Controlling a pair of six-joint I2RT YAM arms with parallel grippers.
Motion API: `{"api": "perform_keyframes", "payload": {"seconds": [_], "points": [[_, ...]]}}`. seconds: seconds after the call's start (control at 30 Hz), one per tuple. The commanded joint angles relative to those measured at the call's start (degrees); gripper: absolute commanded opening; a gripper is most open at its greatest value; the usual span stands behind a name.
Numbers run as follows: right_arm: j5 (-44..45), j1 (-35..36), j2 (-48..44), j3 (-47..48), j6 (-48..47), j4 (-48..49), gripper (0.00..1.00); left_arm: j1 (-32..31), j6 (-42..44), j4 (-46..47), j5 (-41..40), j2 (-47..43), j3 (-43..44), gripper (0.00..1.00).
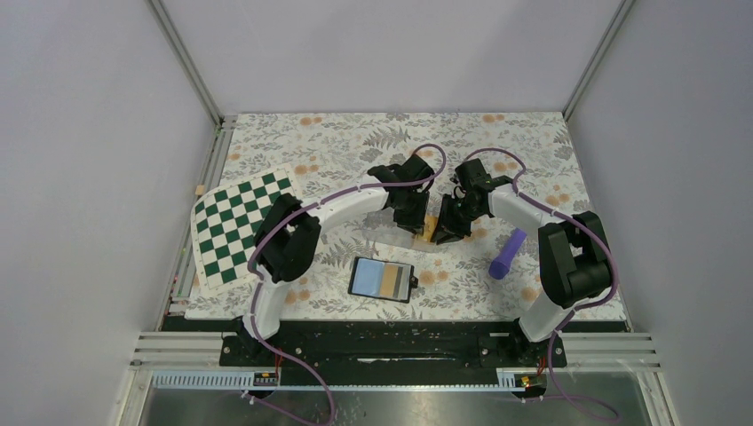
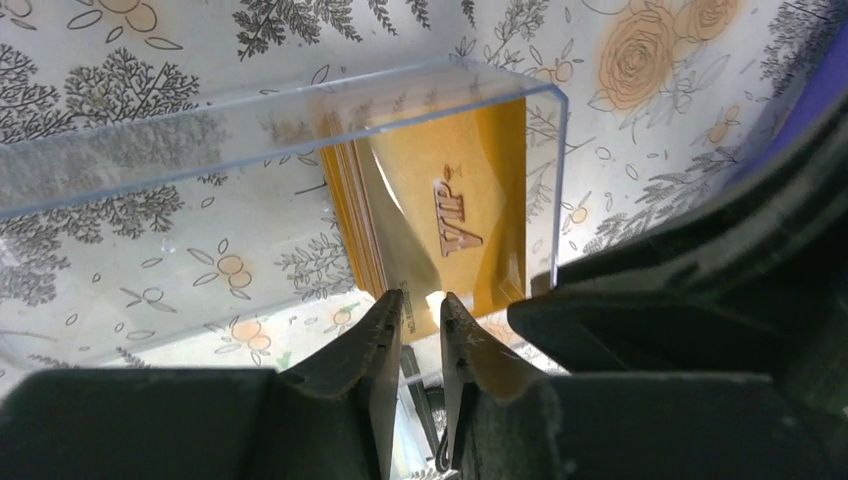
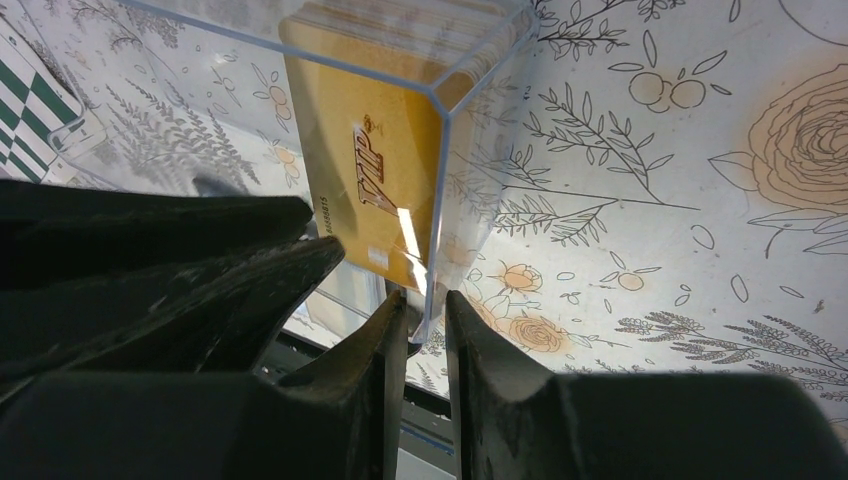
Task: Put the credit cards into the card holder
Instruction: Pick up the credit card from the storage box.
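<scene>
The left gripper [image 2: 421, 318] had its two fingers [image 2: 378, 335] very close together, with only a thin gap between the tips. The tips sat right at the near edge of the clear box [image 2: 250, 140], just below the cards. Something pale showed in the gap, but I could not tell if the fingers were pinching it or were just nearly closed.

The right gripper [image 3: 425, 325] was also almost closed. A corner edge of the clear box ran down into the thin gap between its fingers, so it looked pinched on the wall of the box.

The two grippers were close to each other, one on each side of the box, near the middle of the table [image 1: 355, 142].

The credit cards [image 2: 450, 200] stood in a stack inside the clear box, pushed up to one end. They were orange-yellow, and the front one had "VIP" on it.

The card holder [image 1: 382, 278] lay open and flat on the table, nearer to the arm bases than the box and apart from it. A tan strip showed on its pale inside.

A purple cylinder [image 1: 505, 255] lay to the right, near the right arm. A green and white checkered board [image 1: 238, 225] lay on the left side of the table.
</scene>
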Motion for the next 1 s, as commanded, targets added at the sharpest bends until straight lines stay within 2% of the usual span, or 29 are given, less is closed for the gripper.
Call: {"api": "perform_keyframes", "payload": {"seconds": [0.0,0.1,0.23,0.4,0.43,0.47,0.53,0.6,0.97], "points": [[-2.6,-0.1,-0.2,0.1,-0.8,-0.3,0.27,0.0,-0.6,-0.2,-0.8,2.5,2.5,0.19],[-2.6,-0.1,-0.2,0.1,-0.9,-0.3,0.27,-0.1,-0.5,-0.2,-0.2,2.9,2.5,0.16],[-2.8,-0.1,-0.3,0.2,-0.8,-0.3,0.27,-0.5,0.1,0.3,-0.3,1.8,2.5,0.01],[-2.9,-0.1,-0.3,0.1,-0.8,-0.3,0.27,-0.5,0.1,1.0,0.6,0.5,2.5,0.0],[-2.8,-0.1,-0.2,0.1,-0.8,-0.3,0.27,-0.5,-0.1,1.1,0.1,0.2,2.5,0.02],[-2.9,-0.1,-0.3,0.0,-0.8,-0.3,0.27,-0.5,-0.1,1.0,-1.1,-0.2,2.2,0.1],[-2.9,-0.1,-0.5,-0.2,-0.8,-0.3,0.27,-0.6,-0.3,0.9,-3.3,-1.0,1.7,0.19],[-3.0,-0.1,-0.5,-0.4,-0.9,-0.3,0.27,-0.6,-0.3,0.4,-5.3,-1.7,1.5,0.23],[-3.3,-0.1,-0.4,-0.9,-1.2,-0.3,0.27,-0.5,-0.9,-1.8,-5.6,1.0,1.6,0.25]]}}
